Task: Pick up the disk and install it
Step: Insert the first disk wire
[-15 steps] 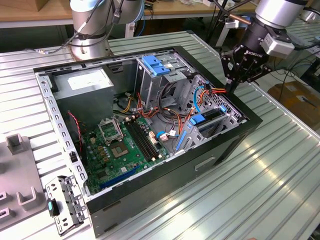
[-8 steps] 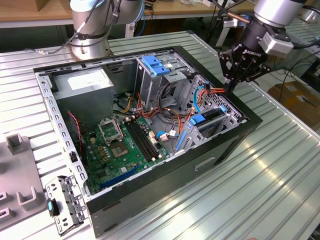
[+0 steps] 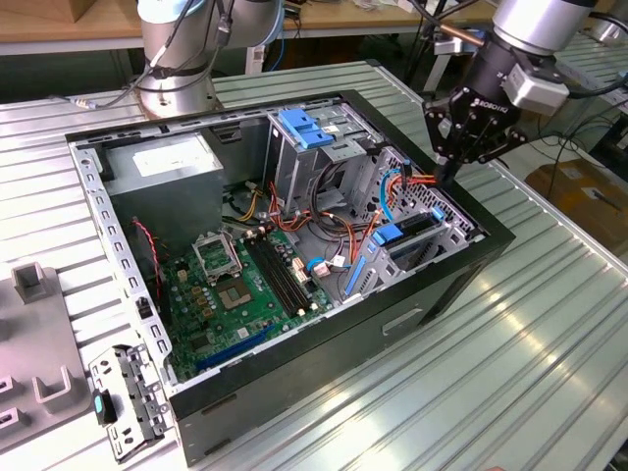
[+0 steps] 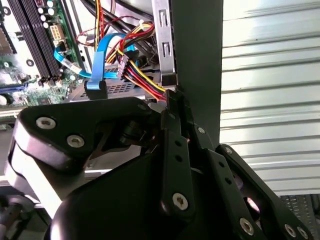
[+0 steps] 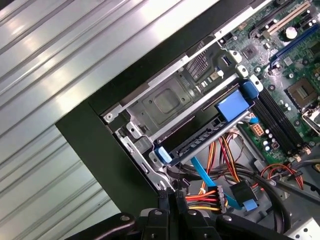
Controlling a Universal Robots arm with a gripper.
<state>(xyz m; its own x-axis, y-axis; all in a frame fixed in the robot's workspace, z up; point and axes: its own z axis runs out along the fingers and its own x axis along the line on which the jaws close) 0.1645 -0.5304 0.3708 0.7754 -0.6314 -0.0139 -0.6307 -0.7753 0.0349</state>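
Your pincer (image 3: 446, 179) hangs at the corner of the open computer case (image 3: 294, 388), its fingers (image 4: 176, 145) nearly closed, most likely with something thin between them. That narrow pinch looks better suited to grasping than to nudging. In both wrist views the tips sit just beside the case's inner wall and the red, yellow and black cable bundle (image 4: 142, 82). They seem to be pinching the cables.

Just beyond the tips, the disk (image 5: 200, 139) lies slotted edge-on in the metal drive cage (image 5: 165, 105), with its blue bracket running along the opening. It appears seated there rather than carried, so the install step seems largely done. In the exterior view the same blue edge shows near the case's right side, between the pincer and the motherboard (image 3: 245, 285).

Your arm (image 3: 535, 34) enters from the exterior view's upper right. Its wrist is held so the fingers point straight down over the case rim, probably to keep the body clear of the cables. The case rests on a ribbed metal table (image 3: 510, 343).
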